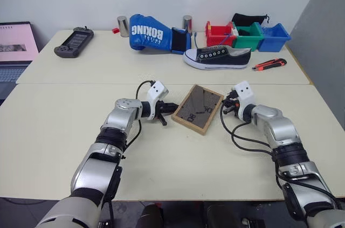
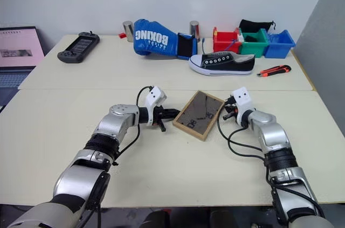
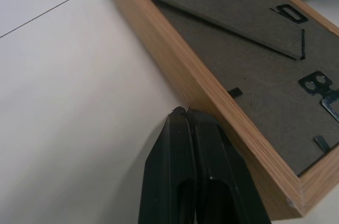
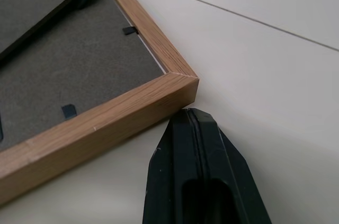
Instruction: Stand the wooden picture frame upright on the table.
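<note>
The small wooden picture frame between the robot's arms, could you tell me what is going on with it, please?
The small rectangular light-wood picture frame lies flat, dark back panel up, on the pale cream table. The left gripper and the right gripper, both with jaws shut, press their tips against opposite sides of it, one against a long edge, the other near a corner. The frame has not been raised yet.
</note>
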{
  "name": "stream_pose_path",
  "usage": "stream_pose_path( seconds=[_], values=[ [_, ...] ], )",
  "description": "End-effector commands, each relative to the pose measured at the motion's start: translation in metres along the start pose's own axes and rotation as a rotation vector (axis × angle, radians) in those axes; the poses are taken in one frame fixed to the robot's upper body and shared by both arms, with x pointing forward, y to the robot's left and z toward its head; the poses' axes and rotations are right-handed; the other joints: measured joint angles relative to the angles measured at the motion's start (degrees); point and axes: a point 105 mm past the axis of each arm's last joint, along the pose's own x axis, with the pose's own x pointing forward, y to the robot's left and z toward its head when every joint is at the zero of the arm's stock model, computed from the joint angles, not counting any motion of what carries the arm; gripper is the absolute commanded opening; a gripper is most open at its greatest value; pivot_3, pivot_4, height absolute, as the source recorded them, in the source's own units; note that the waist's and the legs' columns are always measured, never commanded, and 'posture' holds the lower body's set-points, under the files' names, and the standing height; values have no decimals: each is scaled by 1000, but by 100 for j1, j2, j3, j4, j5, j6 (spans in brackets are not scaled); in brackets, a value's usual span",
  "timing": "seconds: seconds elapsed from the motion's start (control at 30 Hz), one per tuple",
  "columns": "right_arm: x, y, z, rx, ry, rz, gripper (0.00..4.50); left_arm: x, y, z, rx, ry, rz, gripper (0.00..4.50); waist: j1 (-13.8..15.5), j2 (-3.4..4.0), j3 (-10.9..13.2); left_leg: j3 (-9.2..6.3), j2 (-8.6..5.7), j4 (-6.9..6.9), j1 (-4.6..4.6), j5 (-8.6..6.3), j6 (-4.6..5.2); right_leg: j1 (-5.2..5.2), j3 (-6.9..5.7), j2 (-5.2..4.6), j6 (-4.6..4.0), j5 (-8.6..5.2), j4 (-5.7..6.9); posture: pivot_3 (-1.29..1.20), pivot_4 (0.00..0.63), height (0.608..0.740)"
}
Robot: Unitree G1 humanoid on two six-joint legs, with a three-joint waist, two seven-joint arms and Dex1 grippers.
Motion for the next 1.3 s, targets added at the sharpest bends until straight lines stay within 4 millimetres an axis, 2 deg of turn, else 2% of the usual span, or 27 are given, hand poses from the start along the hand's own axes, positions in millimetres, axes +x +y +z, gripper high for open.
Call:
stream_pose_path(
  seconds=[0.03,0.17,0.33,0.47,0.67,0.83,0.97,1.03,1.2,1.3],
  values=[
    [6,10,21,-28,-69,37,0,-7,-7,9,49,-12,-30,17,-3,0,0,-1,0,0,1,0,0,0,0,0,0,0,1,0,150,740],
    [11,42,34,-13,-119,146,0,-27,-21,8,57,-4,-51,17,-74,0,0,0,4,-1,0,0,0,-2,4,1,0,0,0,0,150,740],
    [9,62,41,-8,-144,212,0,-36,-31,6,34,-7,-21,17,-76,1,0,-7,2,-4,0,0,0,-1,-1,0,0,0,4,0,150,740],
    [7,75,38,0,-132,252,0,-41,-41,4,9,-15,1,17,-41,1,0,-7,0,1,0,0,0,1,-2,-1,0,0,5,0,150,740],
    [3,79,34,-9,-117,258,0,-54,-39,-3,-27,-4,70,17,-17,1,0,-7,2,-1,1,0,0,1,-1,0,0,0,4,0,150,740],
    [-2,60,21,-33,-70,201,0,-66,-32,-11,-31,22,124,17,6,1,0,-6,2,-3,2,0,0,1,-1,0,0,0,3,0,150,740],
    [-5,58,18,-46,-55,212,0,-67,-27,-12,-32,22,147,17,39,1,0,-5,1,-2,0,0,0,1,-1,0,0,0,1,0,150,740],
    [-6,63,21,-41,-63,239,0,-66,-26,-11,-29,21,152,17,41,1,0,-5,1,-2,1,0,0,1,-1,0,0,0,0,0,150,740],
    [-14,93,35,-16,-111,371,0,-67,-21,-10,-25,18,177,17,21,1,0,-5,3,-3,1,0,0,1,-1,0,0,0,0,0,150,740],
    [-18,103,39,-24,-119,415,0,-68,-21,-12,-27,19,182,17,24,1,0,-5,3,-3,1,0,0,0,-1,1,0,0,0,0,150,740]
  ],
)
